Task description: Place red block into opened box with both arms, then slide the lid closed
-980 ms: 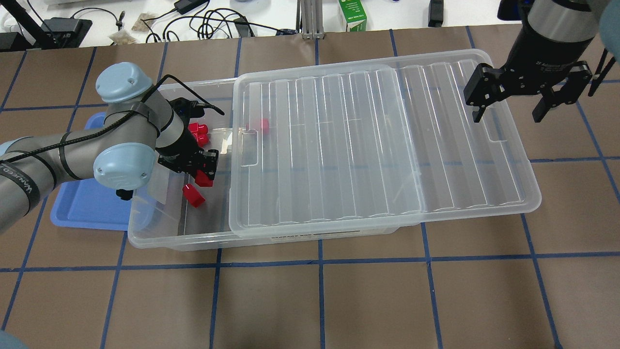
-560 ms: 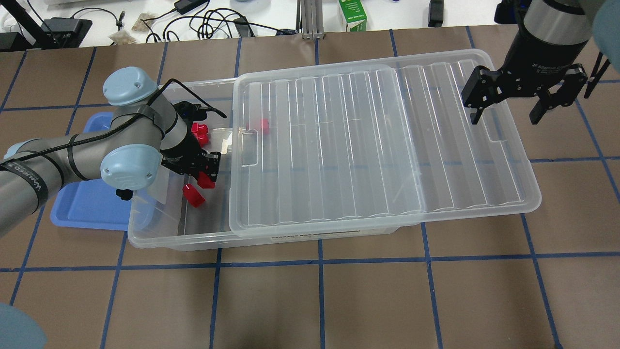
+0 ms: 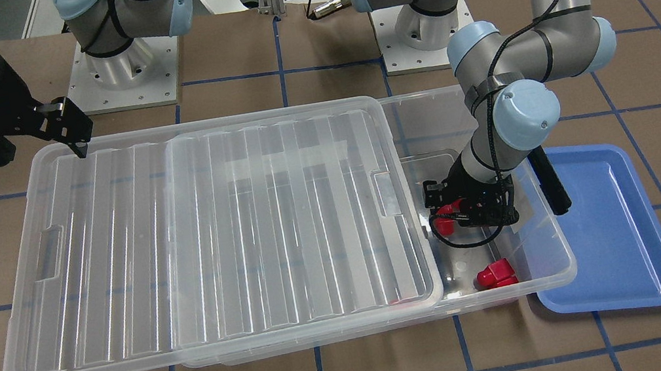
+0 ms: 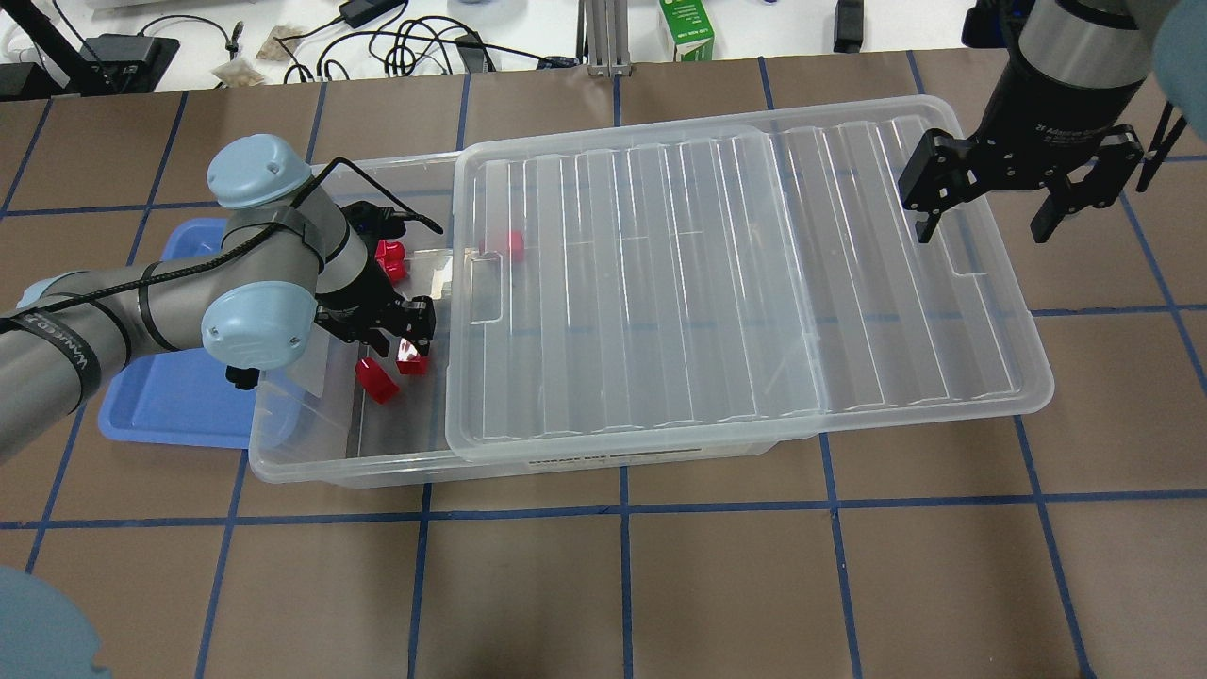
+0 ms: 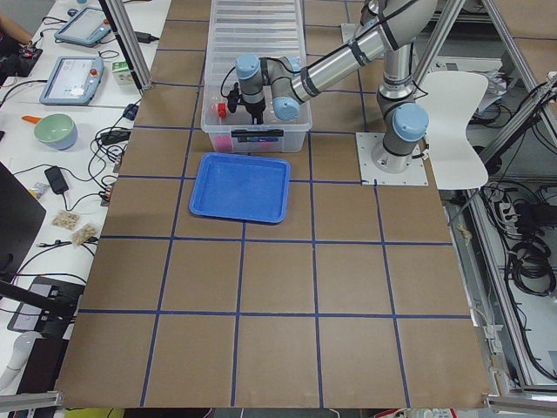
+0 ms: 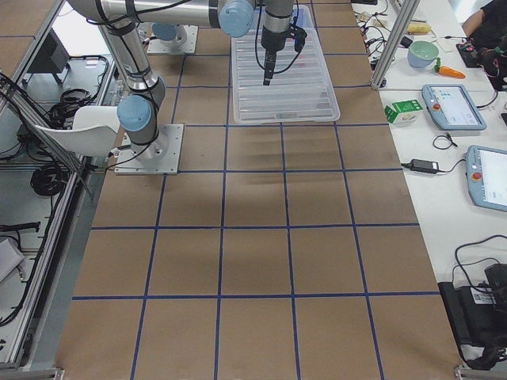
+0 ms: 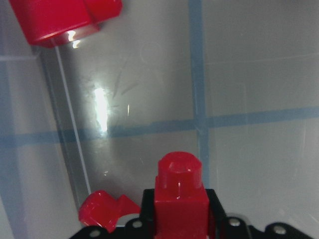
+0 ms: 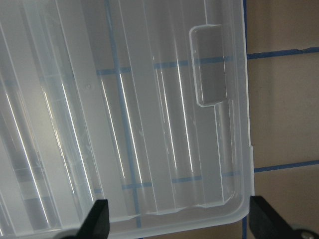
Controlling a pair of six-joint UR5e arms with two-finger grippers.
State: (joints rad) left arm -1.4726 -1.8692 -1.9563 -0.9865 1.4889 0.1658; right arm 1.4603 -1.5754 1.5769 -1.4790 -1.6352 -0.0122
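Observation:
The clear box (image 4: 330,469) lies across the table with its ribbed lid (image 4: 735,283) slid toward my right, so only the left end is uncovered. My left gripper (image 4: 401,341) hangs inside that uncovered end, opening around a red block (image 7: 180,199) that points down at the box floor. Loose red blocks lie close by: one (image 4: 377,382) beside the gripper, one (image 4: 388,259) behind it, one (image 4: 514,243) under the lid's edge. My right gripper (image 4: 983,229) is open high above the lid's right end, near its rectangular recess (image 8: 212,64).
A blue tray (image 4: 160,405) sits against the box's left end, partly under my left arm. Cables and a green carton (image 4: 686,28) lie beyond the table's far edge. The lid overhangs the box on the right side.
My left gripper has moved slightly down with the red block in it. The right gripper has hardly moved and stays open.

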